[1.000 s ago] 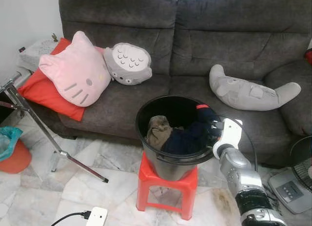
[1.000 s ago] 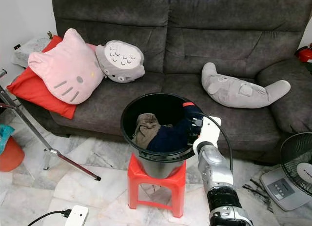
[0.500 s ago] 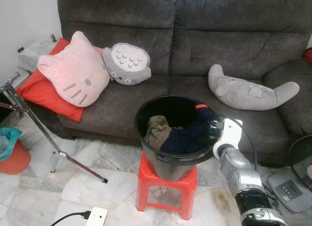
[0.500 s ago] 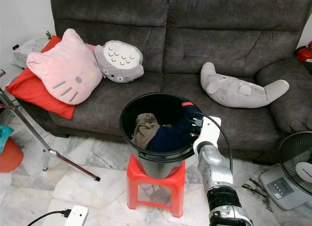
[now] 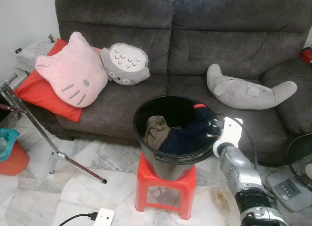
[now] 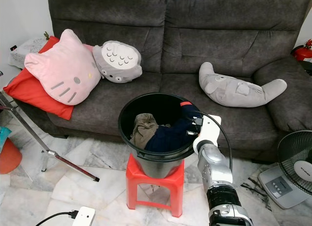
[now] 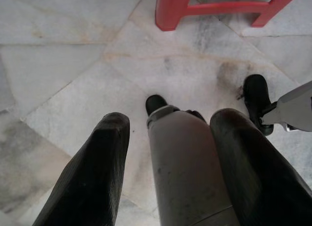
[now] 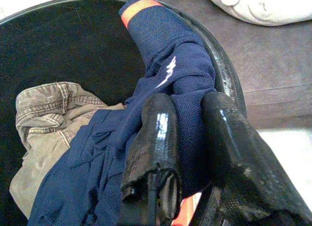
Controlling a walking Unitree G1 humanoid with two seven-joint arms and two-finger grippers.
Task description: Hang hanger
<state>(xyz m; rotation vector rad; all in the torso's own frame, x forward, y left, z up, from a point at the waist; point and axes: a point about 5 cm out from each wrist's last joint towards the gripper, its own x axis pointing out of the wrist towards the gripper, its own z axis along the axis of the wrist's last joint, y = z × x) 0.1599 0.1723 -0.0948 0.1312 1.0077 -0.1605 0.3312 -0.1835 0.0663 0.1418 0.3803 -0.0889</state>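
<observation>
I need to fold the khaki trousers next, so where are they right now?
The khaki trousers lie inside the black bucket on the red stool, on the robot's left of the navy shirt.

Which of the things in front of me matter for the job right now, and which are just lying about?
In play:
- right gripper, fingers around the navy garment
- black bucket on the red stool
- olive garment

Lying about:
- pink cat cushion
- grey round plush
- grey long plush
- fan
- power strip
</observation>
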